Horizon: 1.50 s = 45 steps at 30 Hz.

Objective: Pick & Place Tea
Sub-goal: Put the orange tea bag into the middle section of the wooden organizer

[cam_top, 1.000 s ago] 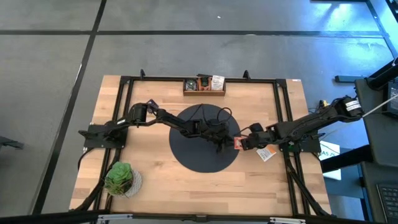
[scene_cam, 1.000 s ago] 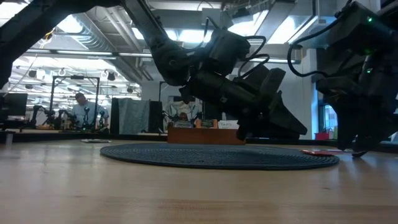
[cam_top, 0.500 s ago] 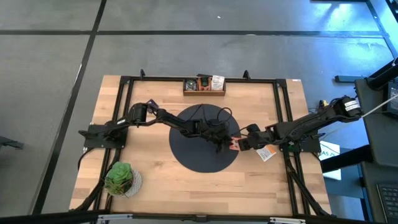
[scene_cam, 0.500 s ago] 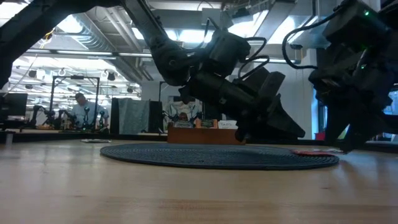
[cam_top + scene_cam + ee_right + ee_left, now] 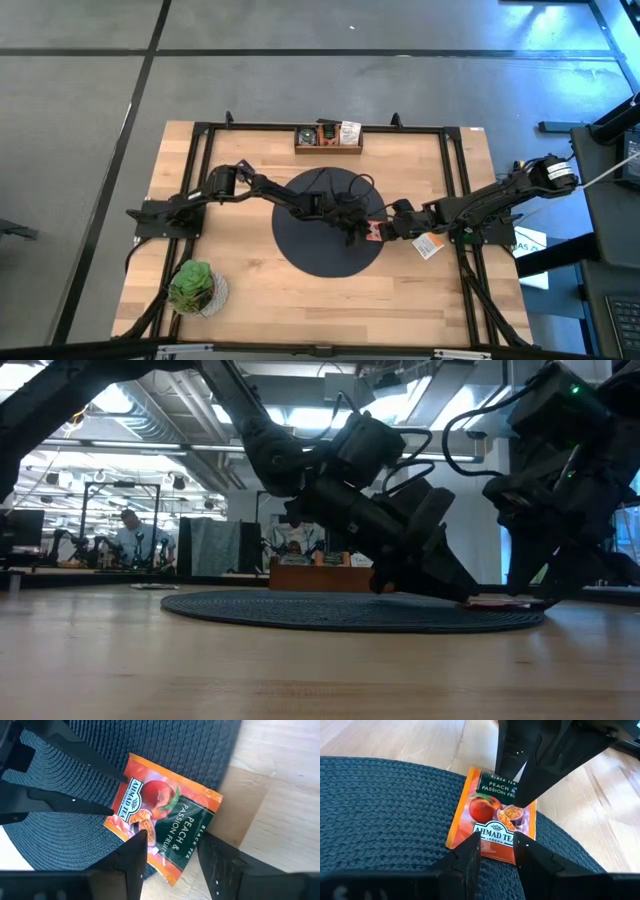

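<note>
Left claw [image 5: 357, 232] reaches from the left across the middle of the table, its tips down low at the right rim of the mat. Its two fingers [image 5: 470, 856] stand a little apart, clamped on nothing, with their ends right at one short edge of the tea packet. The right claw [image 5: 385, 229] comes in from the right and meets it head-on over the same packet. Its fingers [image 5: 136, 855] are also apart, with a corner of the packet lying between them. I cannot tell whether they touch it.

Both work over a wooden table [image 5: 250, 295] with a black frame round its edges. A round dark woven mat [image 5: 310, 250] lies at its middle. A green leafy plant [image 5: 192, 285] sits at the near left corner, well apart from the claws. At the middle of the far edge stands a small wooden box [image 5: 328, 137] holding several packets.

The tea packet [image 5: 492, 820] between the claws is orange with a dark green band and a picture of fruit. It lies flat at the right edge of the mat. Another packet [image 5: 428, 246], white, lies on the wood just right of the mat, beside the right arm.
</note>
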{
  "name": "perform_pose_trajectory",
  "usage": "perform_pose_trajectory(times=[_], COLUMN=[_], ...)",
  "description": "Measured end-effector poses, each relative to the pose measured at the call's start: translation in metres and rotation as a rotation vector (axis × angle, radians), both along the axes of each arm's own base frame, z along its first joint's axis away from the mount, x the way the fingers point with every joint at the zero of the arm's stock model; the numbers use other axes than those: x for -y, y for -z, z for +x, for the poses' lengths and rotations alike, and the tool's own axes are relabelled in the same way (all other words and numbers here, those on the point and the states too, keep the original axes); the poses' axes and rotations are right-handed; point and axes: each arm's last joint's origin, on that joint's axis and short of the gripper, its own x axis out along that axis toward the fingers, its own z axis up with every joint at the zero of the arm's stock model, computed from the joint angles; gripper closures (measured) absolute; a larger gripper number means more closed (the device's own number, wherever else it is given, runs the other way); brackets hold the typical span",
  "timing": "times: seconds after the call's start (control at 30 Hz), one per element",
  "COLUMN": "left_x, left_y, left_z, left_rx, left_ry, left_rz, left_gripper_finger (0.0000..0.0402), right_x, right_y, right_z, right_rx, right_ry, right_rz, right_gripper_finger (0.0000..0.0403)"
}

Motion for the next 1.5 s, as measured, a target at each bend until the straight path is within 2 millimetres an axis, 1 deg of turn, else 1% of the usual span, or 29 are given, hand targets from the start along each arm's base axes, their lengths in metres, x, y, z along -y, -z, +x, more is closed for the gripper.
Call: perform_pose_trajectory(times=[0.23,0.33,0.57,0.77,0.9,1.07,1.2,1.3,1.4,1.5], left_x=[-0.002,-0.002,-0.003,-0.009,-0.01,-0.009,-0.009,-0.013,-0.019,-0.026], left_y=[0.001,0.001,0.001,0.001,0.001,0.001,0.0,-0.003,-0.012,-0.025], left_z=[-0.001,-0.001,-0.001,-0.001,-0.001,-0.001,-0.001,0.0,0.002,0.002], left_rx=[-0.017,-0.02,-0.023,-0.025,-0.022,-0.022,-0.02,0.008,0.073,0.114], left_ry=[-0.004,-0.004,-0.01,-0.028,-0.035,-0.055,-0.069,-0.043,-0.019,-0.019], left_rz=[-0.009,-0.01,-0.011,-0.019,-0.016,-0.034,-0.078,-0.114,-0.132,-0.151], left_gripper_finger=[0.0286,0.0287,0.0289,0.0286,0.0288,0.0289,0.0287,0.0286,0.0286,0.0286], right_x=[-0.001,-0.001,-0.001,0.0,0.001,0.004,0.003,0.003,0.004,0.005], right_y=[-0.001,-0.001,-0.003,-0.013,-0.012,-0.011,-0.012,-0.016,-0.023,-0.026], right_z=[0.002,0.002,0.0,-0.001,-0.002,-0.004,-0.004,-0.005,-0.008,-0.014], right_rx=[0.019,0.018,0.03,0.08,0.064,0.041,0.046,0.068,0.094,0.076], right_ry=[-0.005,-0.005,-0.012,-0.043,-0.046,-0.052,-0.086,-0.102,-0.107,-0.108], right_rz=[0.011,0.011,0.027,0.016,0.004,-0.019,-0.034,-0.035,-0.036,-0.039], right_gripper_finger=[0.0231,0.0239,0.0295,0.0323,0.0348,0.0393,0.0396,0.0398,0.0398,0.0398])
